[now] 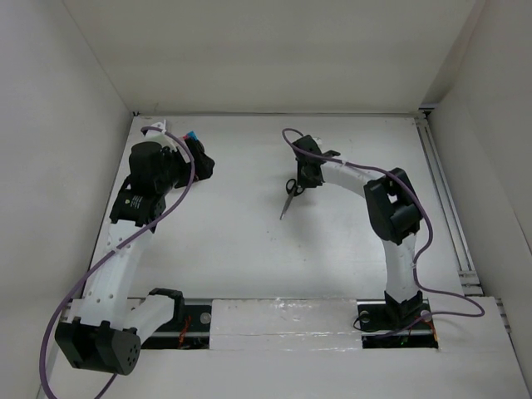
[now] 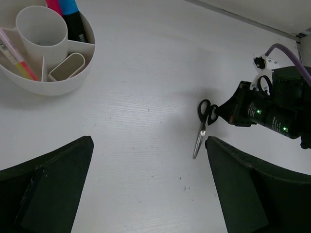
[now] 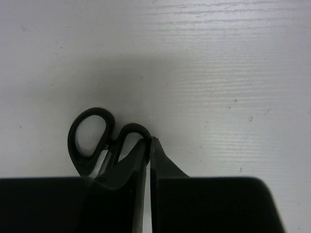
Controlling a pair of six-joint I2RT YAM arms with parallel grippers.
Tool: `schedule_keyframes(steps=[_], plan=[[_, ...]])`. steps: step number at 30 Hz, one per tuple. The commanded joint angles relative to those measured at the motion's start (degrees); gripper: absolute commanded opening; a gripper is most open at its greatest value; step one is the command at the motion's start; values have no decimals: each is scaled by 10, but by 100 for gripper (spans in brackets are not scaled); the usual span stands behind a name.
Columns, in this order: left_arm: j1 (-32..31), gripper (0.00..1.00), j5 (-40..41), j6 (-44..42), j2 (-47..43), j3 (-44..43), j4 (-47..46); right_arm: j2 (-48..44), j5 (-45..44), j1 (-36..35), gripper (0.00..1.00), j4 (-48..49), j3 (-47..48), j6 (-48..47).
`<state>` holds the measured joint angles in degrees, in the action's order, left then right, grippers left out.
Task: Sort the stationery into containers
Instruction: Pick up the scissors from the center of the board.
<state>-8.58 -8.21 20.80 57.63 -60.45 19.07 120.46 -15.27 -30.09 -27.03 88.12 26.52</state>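
Right jaws closed | scissors (image 3: 73, 143): smaller handle loop touching their tips, blades hidden beneath | left jaws wide open

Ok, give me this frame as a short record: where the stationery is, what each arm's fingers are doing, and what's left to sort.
in bowl: pens, two highlighters
on table: scissors, lying flat, well apart from the bowl
left fingers: open, empty
right fingers: closed at the scissors' handle; whether they grip it is unclear
left to sort: scissors
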Motion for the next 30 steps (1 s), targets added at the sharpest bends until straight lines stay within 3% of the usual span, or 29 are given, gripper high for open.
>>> schedule_keyframes(steps=[1, 6, 7, 11, 19, 30], plan=[[-1, 100, -34, -8, -5, 4, -25, 6, 62, 3, 1, 15, -22, -17], [-1, 100, -149, -8, 6, 23, -55, -32, 156, 14, 0, 75, -65, -36], [-1, 100, -204, -8, 6, 30, -61, -60, 156, 14, 0, 90, -66, -36], [-1, 100, -285, -8, 19, 42, -86, -129, 120, -25, 0, 84, -50, -42], [-1, 100, -330, -3, 19, 47, -105, -239, 50, -138, 0, 105, -26, -48], [-1, 100, -429, 29, 19, 60, -163, -337, 84, -204, 0, 204, -73, -38]])
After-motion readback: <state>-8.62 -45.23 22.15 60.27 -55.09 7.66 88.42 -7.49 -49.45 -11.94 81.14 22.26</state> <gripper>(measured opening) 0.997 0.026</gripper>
